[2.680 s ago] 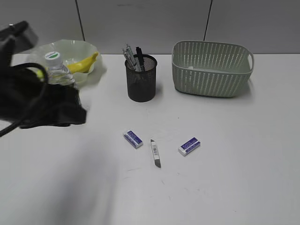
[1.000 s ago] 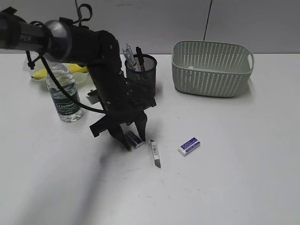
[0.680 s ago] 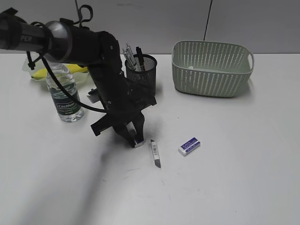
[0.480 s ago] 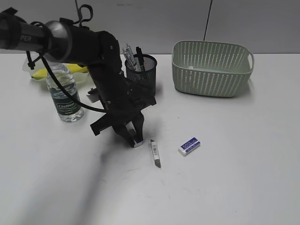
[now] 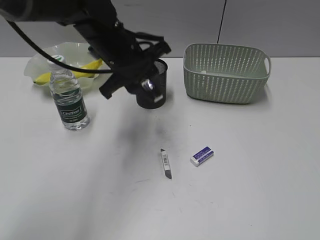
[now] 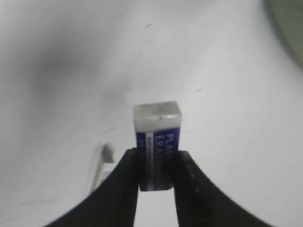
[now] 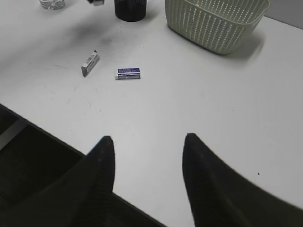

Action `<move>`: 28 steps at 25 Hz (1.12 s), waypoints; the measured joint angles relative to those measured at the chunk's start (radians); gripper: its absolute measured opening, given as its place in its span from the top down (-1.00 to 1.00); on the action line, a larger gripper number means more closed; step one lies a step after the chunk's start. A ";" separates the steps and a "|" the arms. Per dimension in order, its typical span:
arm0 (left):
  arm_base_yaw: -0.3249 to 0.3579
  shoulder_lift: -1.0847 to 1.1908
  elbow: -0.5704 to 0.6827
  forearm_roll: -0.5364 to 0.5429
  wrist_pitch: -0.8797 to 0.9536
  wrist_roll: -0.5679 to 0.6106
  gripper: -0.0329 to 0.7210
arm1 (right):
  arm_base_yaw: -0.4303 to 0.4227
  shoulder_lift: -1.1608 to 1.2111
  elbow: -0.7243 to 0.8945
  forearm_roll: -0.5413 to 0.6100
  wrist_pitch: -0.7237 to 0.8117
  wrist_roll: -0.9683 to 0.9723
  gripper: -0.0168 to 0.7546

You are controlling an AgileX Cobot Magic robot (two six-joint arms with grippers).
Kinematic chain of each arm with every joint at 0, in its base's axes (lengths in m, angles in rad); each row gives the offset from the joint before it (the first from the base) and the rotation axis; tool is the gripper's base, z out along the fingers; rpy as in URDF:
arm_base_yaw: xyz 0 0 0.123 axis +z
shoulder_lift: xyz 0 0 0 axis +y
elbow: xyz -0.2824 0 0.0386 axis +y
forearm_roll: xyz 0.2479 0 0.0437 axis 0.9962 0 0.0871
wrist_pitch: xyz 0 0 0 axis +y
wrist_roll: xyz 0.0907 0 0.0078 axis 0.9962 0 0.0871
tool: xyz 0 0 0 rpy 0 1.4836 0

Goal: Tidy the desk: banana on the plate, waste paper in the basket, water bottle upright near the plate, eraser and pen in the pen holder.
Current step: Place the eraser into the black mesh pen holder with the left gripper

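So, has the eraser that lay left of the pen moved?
Yes. The eraser, held in the left tool, went up from the desk toward the pen holder.

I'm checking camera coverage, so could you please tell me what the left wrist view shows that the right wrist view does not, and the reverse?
Only the left wrist view shows the left gripper shut on a blue-and-white eraser, lifted above the desk. Only the right wrist view shows the open right gripper, the second eraser lying flat and the foot of the water bottle. Both share the white desk, a grey labelled stick lying on it, and part of the green basket.
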State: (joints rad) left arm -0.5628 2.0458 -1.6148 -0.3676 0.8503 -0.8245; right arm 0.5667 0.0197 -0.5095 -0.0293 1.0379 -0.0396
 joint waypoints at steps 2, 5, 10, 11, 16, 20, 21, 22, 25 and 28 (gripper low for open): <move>0.000 -0.037 0.000 0.017 -0.118 0.020 0.46 | 0.000 0.000 0.000 0.000 0.000 0.000 -0.03; 0.000 -0.055 0.000 0.049 -0.286 0.057 0.46 | 0.000 0.000 0.000 0.000 0.000 0.000 -0.03; 0.000 -0.041 0.000 0.206 -0.437 0.079 0.46 | 0.000 0.000 0.000 0.000 0.000 0.000 -0.03; 0.000 -0.032 0.000 0.232 -0.450 0.081 0.46 | 0.000 0.000 0.000 0.000 0.000 0.000 -0.03; 0.000 0.021 0.000 0.356 -0.507 0.081 0.46 | 0.000 0.000 0.000 0.000 0.000 0.000 -0.03; 0.000 0.034 0.000 0.506 -0.539 0.085 0.46 | 0.000 0.000 0.000 0.000 0.000 0.000 -0.03; 0.000 0.034 0.000 0.506 -0.539 0.085 0.46 | 0.000 0.000 0.000 0.000 0.000 0.000 -0.03; 0.000 0.034 0.000 0.572 -0.552 0.085 0.46 | 0.000 0.000 0.000 0.000 0.000 0.000 -0.03; 0.000 0.040 0.000 0.595 -0.562 0.088 0.46 | 0.000 0.000 0.000 0.000 0.000 0.000 -0.03; 0.000 0.061 0.000 0.596 -0.569 0.088 0.46 | 0.000 0.000 0.000 0.000 0.000 0.000 -0.03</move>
State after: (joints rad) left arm -0.5628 2.1070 -1.6148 0.2281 0.2809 -0.7368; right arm 0.5667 0.0197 -0.5095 -0.0293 1.0379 -0.0396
